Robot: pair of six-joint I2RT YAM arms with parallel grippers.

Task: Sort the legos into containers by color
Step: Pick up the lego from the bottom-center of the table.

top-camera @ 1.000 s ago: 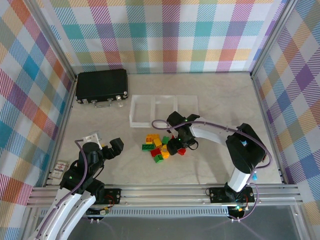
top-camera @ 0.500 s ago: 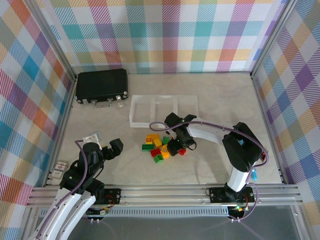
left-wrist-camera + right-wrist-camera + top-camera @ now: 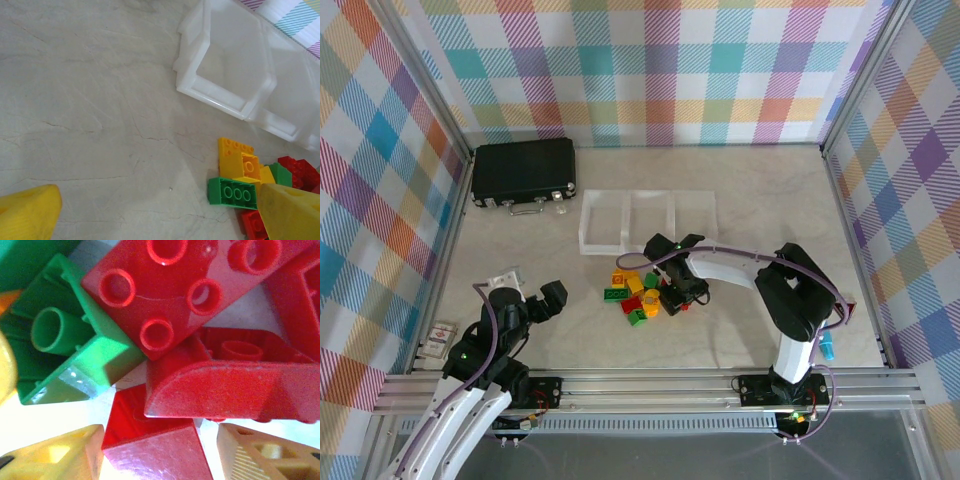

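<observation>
Between the right gripper's (image 3: 156,462) narrow jaws sits a red brick (image 3: 150,437) — pinched or merely flanked, I cannot tell. Around it lie the other legos (image 3: 638,293), a pile just short of the containers (image 3: 650,222), which stand straight beyond. The left gripper (image 3: 160,211) hangs wide open, well apart from the pile — the right arm is nearer.

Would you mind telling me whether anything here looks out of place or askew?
Nothing looks damaged. The bricks lie in a jumbled heap on the table, on the near side of the three trays. One green brick lies upside down, with its hollow side showing.
</observation>
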